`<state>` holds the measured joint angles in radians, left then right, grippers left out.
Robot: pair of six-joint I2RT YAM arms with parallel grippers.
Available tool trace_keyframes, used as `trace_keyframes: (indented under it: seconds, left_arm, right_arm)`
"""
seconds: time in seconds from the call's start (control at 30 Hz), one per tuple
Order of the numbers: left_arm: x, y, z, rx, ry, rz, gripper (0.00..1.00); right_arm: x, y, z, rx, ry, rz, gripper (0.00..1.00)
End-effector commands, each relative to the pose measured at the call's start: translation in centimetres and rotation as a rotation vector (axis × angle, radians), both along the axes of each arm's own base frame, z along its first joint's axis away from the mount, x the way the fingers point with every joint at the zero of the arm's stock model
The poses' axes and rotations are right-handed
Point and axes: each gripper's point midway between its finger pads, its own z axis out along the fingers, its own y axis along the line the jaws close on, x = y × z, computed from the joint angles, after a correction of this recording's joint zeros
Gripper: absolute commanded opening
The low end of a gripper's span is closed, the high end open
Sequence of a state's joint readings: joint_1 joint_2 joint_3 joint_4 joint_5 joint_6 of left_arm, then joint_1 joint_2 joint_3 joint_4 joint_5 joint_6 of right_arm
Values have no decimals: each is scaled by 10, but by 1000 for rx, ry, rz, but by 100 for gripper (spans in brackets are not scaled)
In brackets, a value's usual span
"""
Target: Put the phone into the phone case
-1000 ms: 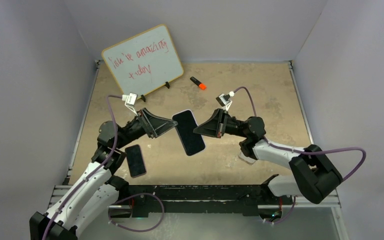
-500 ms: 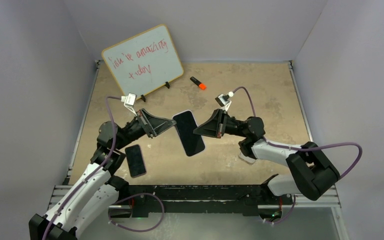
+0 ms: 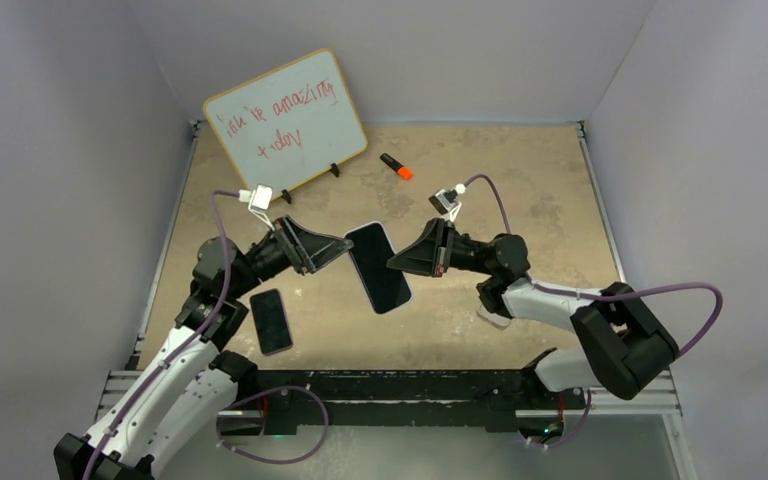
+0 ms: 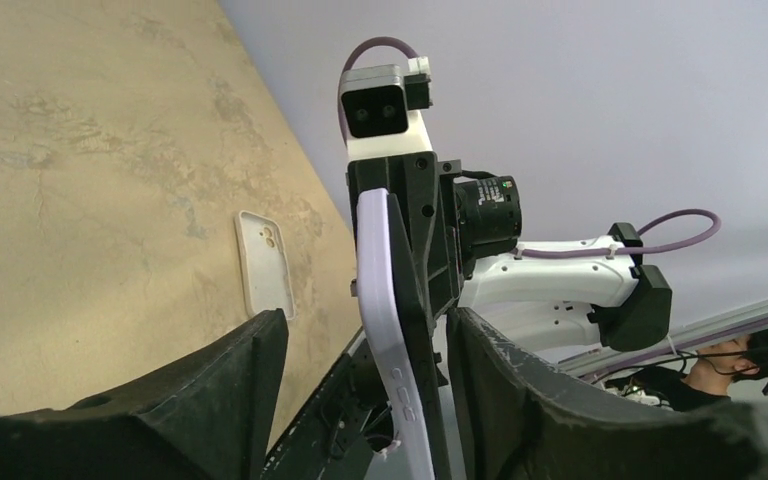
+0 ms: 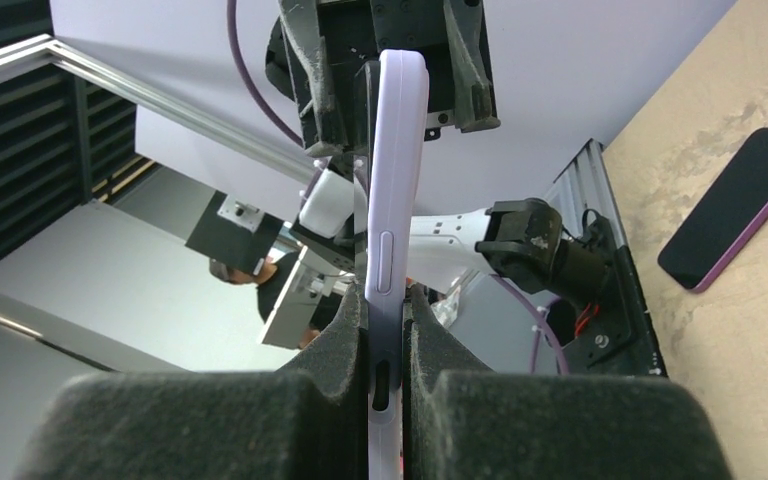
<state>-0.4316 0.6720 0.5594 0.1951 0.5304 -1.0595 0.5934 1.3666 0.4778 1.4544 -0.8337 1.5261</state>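
Note:
A lavender phone case [image 3: 378, 266] with a dark face is held in the air above the table's middle. My right gripper [image 3: 394, 262] is shut on its right edge; in the right wrist view the pads [image 5: 345, 330] press both faces of the case [image 5: 396, 170]. My left gripper [image 3: 344, 246] is open at its left edge. In the left wrist view its jaws straddle the case [image 4: 385, 300] with gaps on both sides. A dark phone with a purple rim [image 3: 271, 321] lies flat on the table at the front left and shows in the right wrist view [image 5: 735, 205].
A white phone case [image 4: 263, 262] lies on the table, partly under the right arm [image 3: 493, 316]. A whiteboard with red writing [image 3: 285, 120] stands at the back left. An orange and black marker [image 3: 396, 167] lies at the back centre.
The left arm's elbow has shifted slightly to the left. The held case and the right arm have stayed in place.

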Motion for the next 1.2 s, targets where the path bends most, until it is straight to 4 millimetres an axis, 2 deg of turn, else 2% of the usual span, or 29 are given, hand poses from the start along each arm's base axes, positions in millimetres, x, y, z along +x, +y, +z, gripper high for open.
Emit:
trace_keyframes:
  seconds: [0.0, 0.23, 0.4, 0.63, 0.77, 0.9, 0.97, 1.07, 1.17]
  left_arm:
    - [1, 6, 26, -22, -107, 40, 63]
    - [6, 2, 22, -35, -80, 24, 63]
    - [5, -1, 18, -49, -67, 5, 56]
    - [2, -3, 21, -105, -37, -18, 34]
    - [-3, -6, 30, -189, -9, -67, 23]
    - [1, -7, 23, -141, -11, -53, 8]
    - [4, -6, 18, -108, -16, -29, 0]
    - [9, -5, 9, -43, -41, -9, 0]
    - [11, -7, -3, 12, -38, -23, 0]
  right_arm:
    - [-14, -10, 31, 125, -88, 39, 0]
    - [-14, -11, 30, 159, -55, 52, 0]
    - [-14, -11, 29, 159, -59, 48, 0]
    - [-15, -11, 26, 138, -88, 45, 0]
    - [-17, -8, 21, 90, -132, 54, 0]
    - [-13, -5, 16, 22, -179, 16, 0]
    - [-7, -3, 13, -22, -206, -18, 7]
    - [-1, -3, 8, -98, -242, -69, 21]
    - [4, -3, 11, -133, -264, -104, 24]
